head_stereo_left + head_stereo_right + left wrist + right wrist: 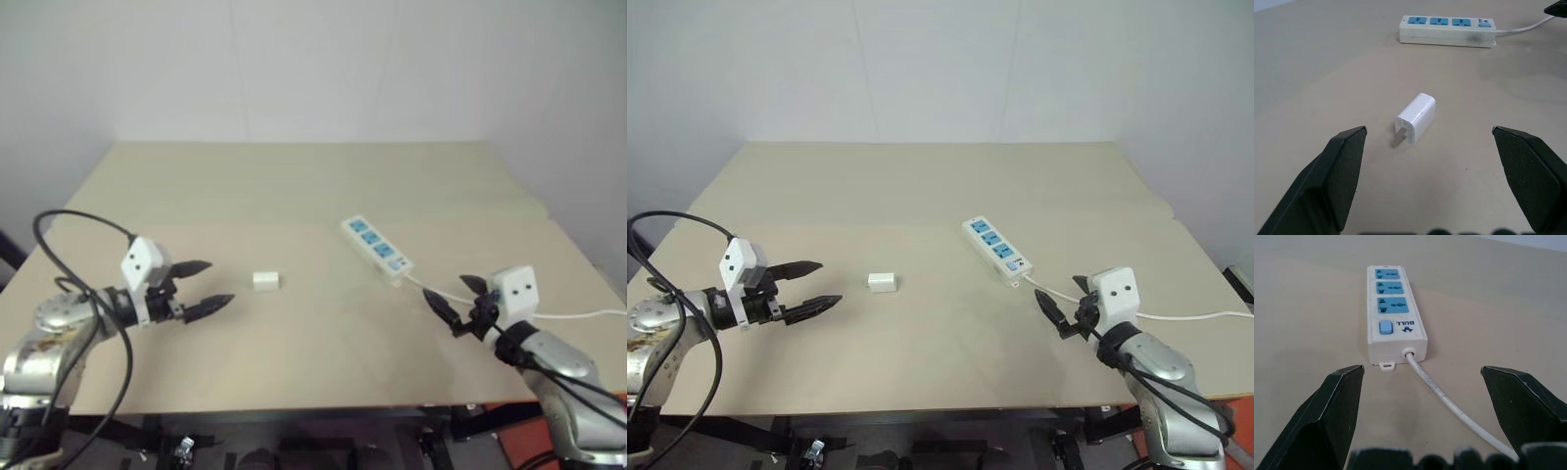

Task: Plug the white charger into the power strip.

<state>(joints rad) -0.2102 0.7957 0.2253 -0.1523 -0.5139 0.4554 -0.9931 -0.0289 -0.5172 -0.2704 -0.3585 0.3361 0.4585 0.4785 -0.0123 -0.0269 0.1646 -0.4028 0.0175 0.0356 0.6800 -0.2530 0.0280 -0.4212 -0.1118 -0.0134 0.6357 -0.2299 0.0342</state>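
Note:
The white charger (265, 280) lies on its side on the beige table, its metal prongs (1399, 139) pointing toward my left gripper. My left gripper (204, 285) hovers just left of it, open and empty, fingers aimed at the block. To the right of centre lies the power strip (376, 245) with three blue-faced sockets (1388, 288) and a blue end switch (1385, 327). Its thin white cable (1444, 399) runs toward my right gripper (453, 298), which stands open and empty a short way in front of the strip's switch end.
The cable (578, 315) trails off the table's right edge. The beige table (294, 186) stretches back to a white wall. A black cable (83, 220) loops over my left arm.

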